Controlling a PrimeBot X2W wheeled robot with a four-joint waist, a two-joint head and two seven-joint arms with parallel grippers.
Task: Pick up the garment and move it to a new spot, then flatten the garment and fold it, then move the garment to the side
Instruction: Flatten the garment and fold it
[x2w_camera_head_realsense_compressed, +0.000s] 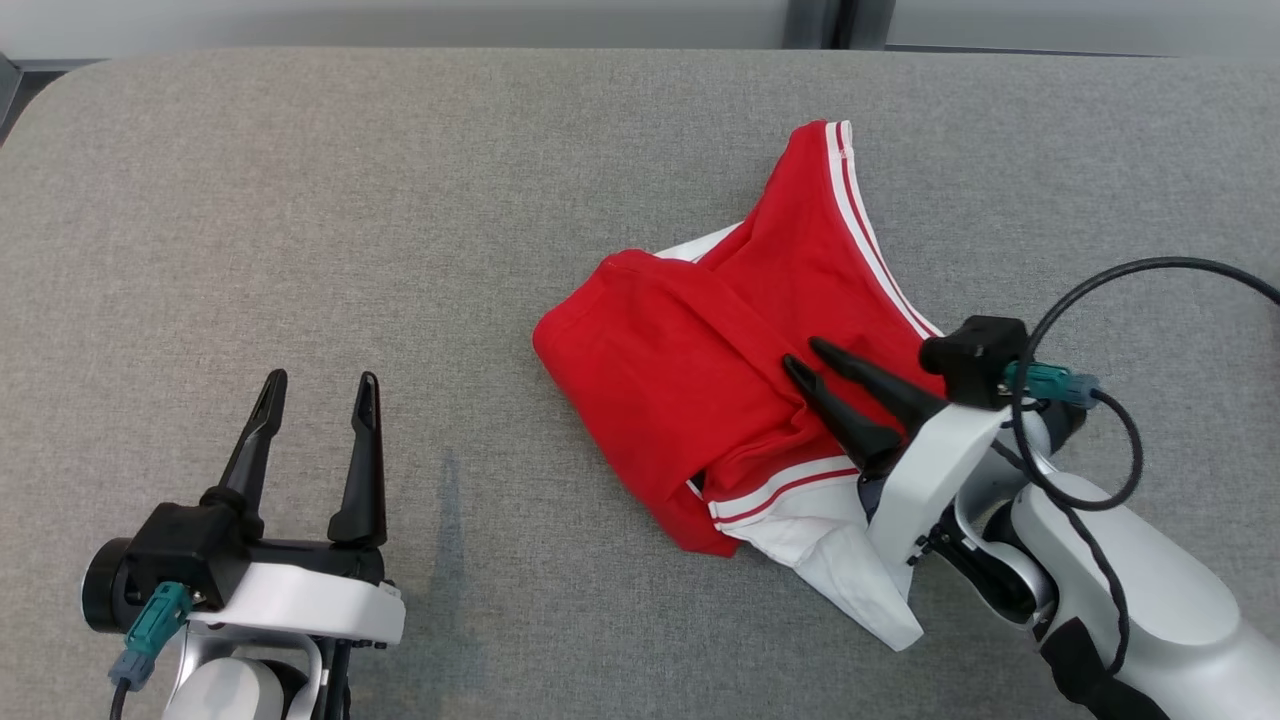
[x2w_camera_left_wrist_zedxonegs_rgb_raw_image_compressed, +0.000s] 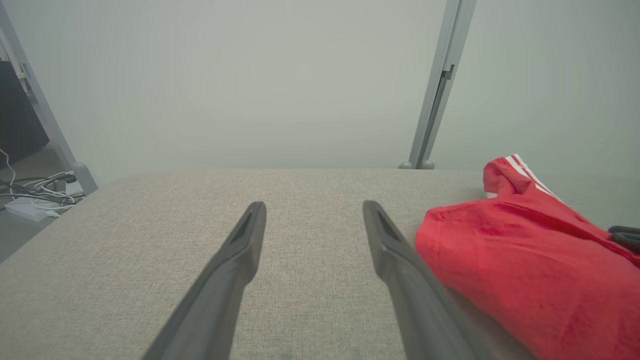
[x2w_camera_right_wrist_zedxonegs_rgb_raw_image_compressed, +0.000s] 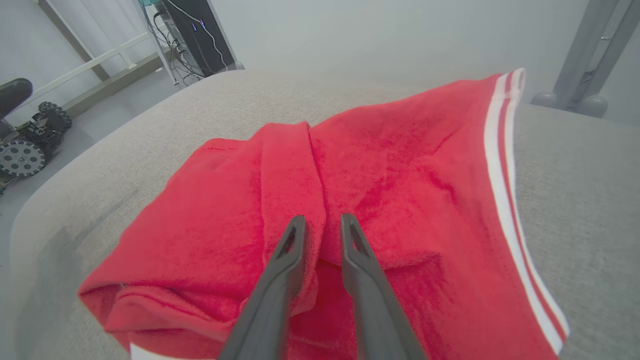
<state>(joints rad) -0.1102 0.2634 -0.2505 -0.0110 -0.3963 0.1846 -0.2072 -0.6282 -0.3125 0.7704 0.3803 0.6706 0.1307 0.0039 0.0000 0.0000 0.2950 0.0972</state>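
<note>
Right gripper (x2w_camera_head_realsense_compressed: 800, 351), centre right, is slightly open above the red garment (x2w_camera_head_realsense_compressed: 660, 360); left gripper (x2w_camera_head_realsense_compressed: 322, 377), lower left, stands wide open over the table (x2w_camera_head_realsense_compressed: 300, 200).

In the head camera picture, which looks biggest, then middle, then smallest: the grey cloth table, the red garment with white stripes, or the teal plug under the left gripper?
Largest: grey fabric-covered table.
Middle: red garment with white stripes.
Smallest: teal plug under the left gripper, small even though close to the camera.
</note>
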